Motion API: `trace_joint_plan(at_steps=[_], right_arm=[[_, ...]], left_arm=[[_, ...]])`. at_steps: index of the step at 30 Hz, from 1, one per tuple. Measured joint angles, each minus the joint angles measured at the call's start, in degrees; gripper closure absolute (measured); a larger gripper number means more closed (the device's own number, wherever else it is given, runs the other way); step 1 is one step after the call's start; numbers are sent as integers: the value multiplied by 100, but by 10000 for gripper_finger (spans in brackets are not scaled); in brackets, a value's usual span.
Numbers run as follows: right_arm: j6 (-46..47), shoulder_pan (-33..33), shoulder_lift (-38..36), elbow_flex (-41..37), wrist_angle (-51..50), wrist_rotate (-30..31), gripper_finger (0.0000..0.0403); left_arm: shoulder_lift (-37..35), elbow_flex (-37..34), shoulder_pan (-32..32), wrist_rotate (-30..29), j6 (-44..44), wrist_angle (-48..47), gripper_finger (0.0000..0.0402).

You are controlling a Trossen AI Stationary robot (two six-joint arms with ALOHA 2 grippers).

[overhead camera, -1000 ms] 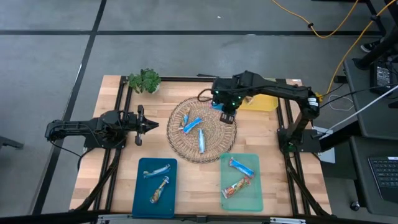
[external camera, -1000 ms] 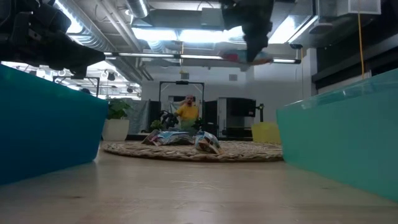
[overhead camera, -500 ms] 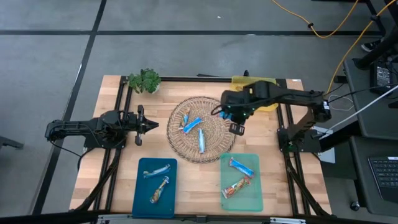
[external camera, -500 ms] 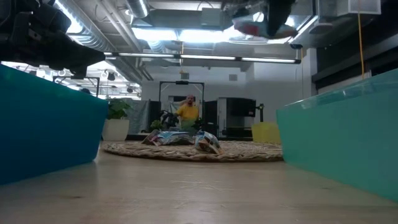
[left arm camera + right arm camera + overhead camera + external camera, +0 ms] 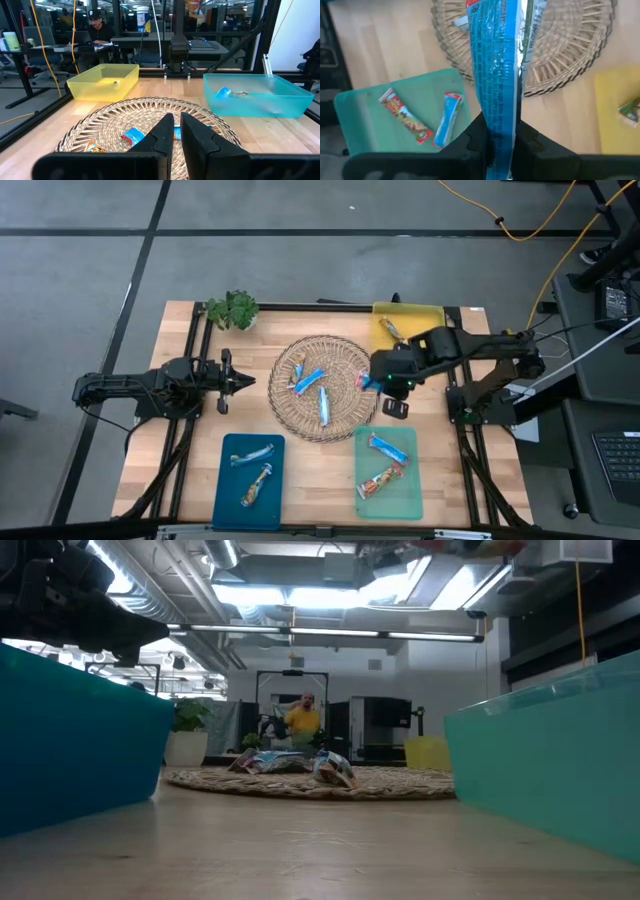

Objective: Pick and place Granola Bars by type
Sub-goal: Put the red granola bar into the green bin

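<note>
My right gripper hovers over the right rim of the round woven mat, shut on a bright blue granola bar. Three more bars lie on the mat: two blue and one orange-brown. The green tray holds a blue bar and an orange-brown bar. A silvery-blue bar and a golden-brown bar lie in the dark blue tray. One bar lies in the yellow tray. My left gripper waits shut, left of the mat. My right gripper pinches the blue bar by one end between its two fingers, coming from above. The bar runs on past the fingertips, along the fingers, and is lifted clear above the table between the mat and the green tray.
A leafy green sprig stands at the table's far left corner. Bare wood shows between the two near trays. In the low view the tray walls stand at either side, and a person sits in the room behind.
My right gripper has carried the blue bar from the mat's far side toward the table's near and right edges, to the mat's right rim. In the low view it has climbed to the picture's top. The yellow tray, which the arm had covered, now shows.
</note>
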Motion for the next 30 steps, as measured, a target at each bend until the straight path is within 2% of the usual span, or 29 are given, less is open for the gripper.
trace_joint_plan(at_steps=[16, 30], right_arm=[[1212, 1439, -7, 0, -189, -72, 346], [2454, 2381, -5, 0, -178, -61, 346]], left_arm=[[1, -2, 1, 1, 0, 0, 376], [2, 0, 0, 0, 0, -2, 373]])
